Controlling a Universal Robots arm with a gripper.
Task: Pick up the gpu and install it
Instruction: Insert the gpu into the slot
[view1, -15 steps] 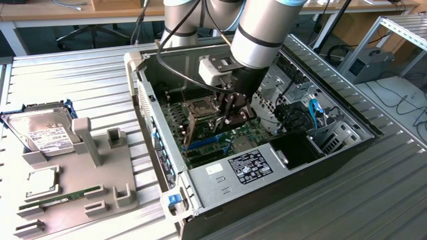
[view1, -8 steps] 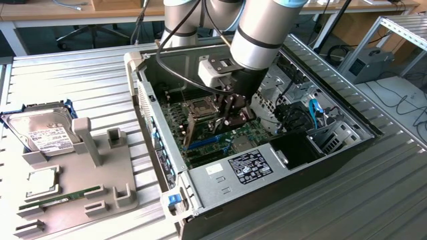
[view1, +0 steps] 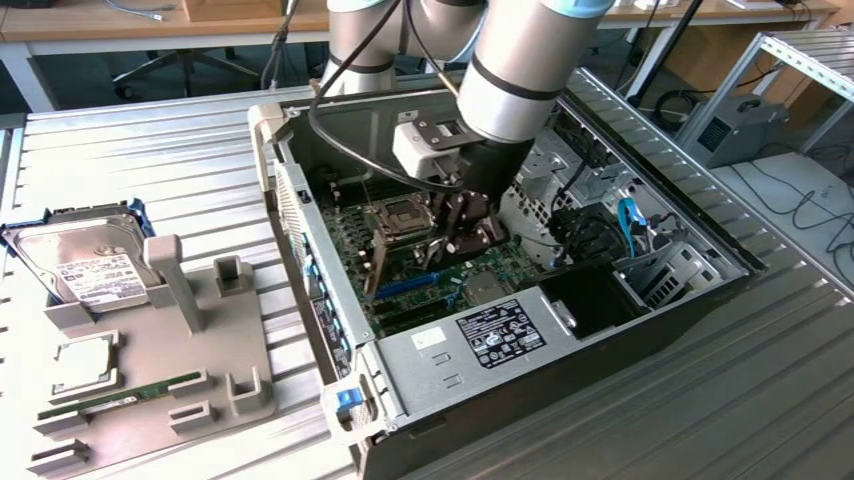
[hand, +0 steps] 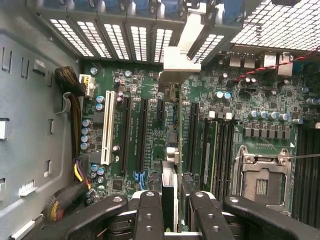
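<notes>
We see the open computer case (view1: 400, 400); inside it the gripper (hand: 169, 210) hangs over the motherboard (hand: 230, 130), closed edgewise on the gpu (hand: 169, 165). We judge the card light, stiff, fragile: hold its edges.

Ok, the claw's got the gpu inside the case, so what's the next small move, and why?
Probably a slow, short push straight down, keeping the card upright. The claw is shut on the gpu, which stands edge-on over the motherboard beside a long black slot. I cannot tell whether it is seated.
</notes>
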